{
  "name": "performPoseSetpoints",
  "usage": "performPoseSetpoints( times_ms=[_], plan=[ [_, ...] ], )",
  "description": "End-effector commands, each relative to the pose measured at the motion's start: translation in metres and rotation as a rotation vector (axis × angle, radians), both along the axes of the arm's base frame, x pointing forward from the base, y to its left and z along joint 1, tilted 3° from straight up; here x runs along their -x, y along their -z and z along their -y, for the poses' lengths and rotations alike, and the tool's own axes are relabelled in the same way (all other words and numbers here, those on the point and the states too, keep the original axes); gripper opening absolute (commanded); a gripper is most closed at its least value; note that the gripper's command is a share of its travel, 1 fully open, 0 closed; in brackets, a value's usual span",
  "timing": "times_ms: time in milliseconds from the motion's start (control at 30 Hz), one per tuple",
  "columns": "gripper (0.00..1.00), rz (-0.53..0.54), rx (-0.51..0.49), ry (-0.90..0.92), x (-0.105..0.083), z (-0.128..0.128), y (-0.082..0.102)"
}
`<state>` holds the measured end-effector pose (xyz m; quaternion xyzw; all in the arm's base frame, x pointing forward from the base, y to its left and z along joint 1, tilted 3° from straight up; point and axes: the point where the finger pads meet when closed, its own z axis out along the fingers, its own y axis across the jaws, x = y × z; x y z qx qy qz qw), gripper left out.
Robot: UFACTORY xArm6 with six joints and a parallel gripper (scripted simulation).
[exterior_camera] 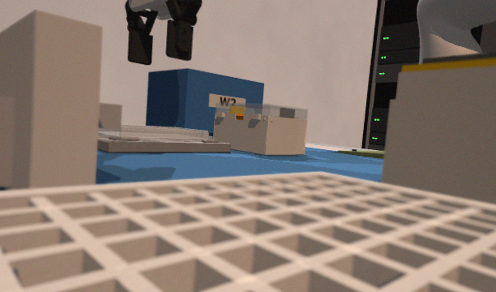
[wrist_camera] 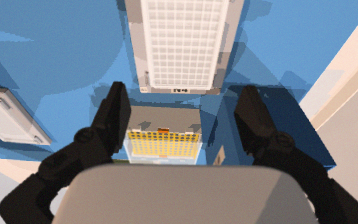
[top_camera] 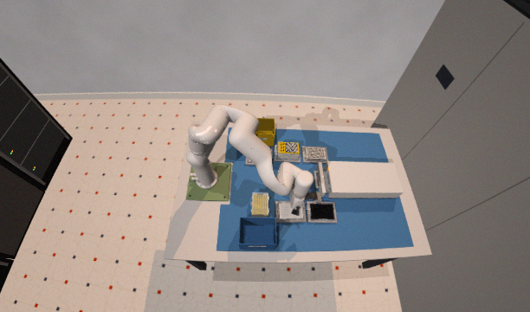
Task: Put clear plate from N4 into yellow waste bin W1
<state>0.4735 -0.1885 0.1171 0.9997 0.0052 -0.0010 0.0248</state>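
Two dark fingers of the gripper [wrist_camera: 182, 117] stood spread to their widest, with nothing between them and nothing touching them. In the wrist view they framed a gap through which the bench's blue mat [wrist_camera: 55, 45] showed. In that view the clear plate [wrist_camera: 184, 42] lay ahead of the fingertips, flat in work nest N4 [wrist_camera: 137, 60], its grid of small wells facing up; a small dark label sat at the nest's near edge. Beside the nest, off to one side of the open gripper, sat the tip box [wrist_camera: 163, 137] with its rows of yellow tips. From the exterior view the gripper [exterior_camera: 160, 42] hung well above the bench, apart from the plate [exterior_camera: 151, 131], which lay low on its grey nest in front of the blue bin marked W2 [exterior_camera: 199, 101]. From the top view the gripper [top_camera: 296, 211] was over the nest beside a black plate [top_camera: 321, 211], while the yellow waste bin W1 [top_camera: 266, 131] stood well apart at the far side of the mat, behind the arm [top_camera: 252, 147].
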Motion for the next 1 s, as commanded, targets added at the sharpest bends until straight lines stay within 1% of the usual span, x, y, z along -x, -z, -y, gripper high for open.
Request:
performPoseSetpoints(
  times_ms=[0,100,600,667,967],
  plan=[
    [1.0,0.005,0.002,0.0,-0.002,0.001,0.008],
    [1.0,0.005,0.002,0.0,-0.002,0.001,0.009],
    [1.0,0.005,0.002,0.0,-0.002,0.002,0.034],
    [1.0,0.005,0.002,0.0,-0.002,0.002,0.034],
    [1.0,0.005,0.002,0.0,-0.002,0.003,0.049]
  ],
)
